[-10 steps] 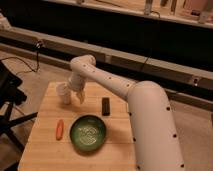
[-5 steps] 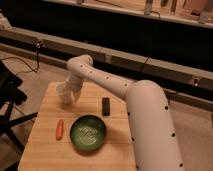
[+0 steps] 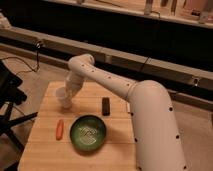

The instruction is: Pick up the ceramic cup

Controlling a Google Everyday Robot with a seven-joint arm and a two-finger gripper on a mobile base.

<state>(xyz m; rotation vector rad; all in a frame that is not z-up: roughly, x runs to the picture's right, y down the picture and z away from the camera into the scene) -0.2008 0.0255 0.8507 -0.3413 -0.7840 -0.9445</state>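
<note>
The gripper [image 3: 68, 96] sits at the ceramic cup [image 3: 64, 98] on the wooden table [image 3: 45, 150]; no readable writing.

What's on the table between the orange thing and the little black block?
In the camera view, the green plate sits roughly between carrot and black block. The gripper is at the ceramic cup.

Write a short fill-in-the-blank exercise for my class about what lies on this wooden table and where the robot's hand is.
1. The robot's hand is at the ceramic cup, near the table's ____ edge.
2. The plate in front of the cup is ____ in colour.
3. The small orange object lies to the ____ of the plate in the picture.
4. The dark block lies on the ____ table.

Missing words: far; green; left; wooden
</note>
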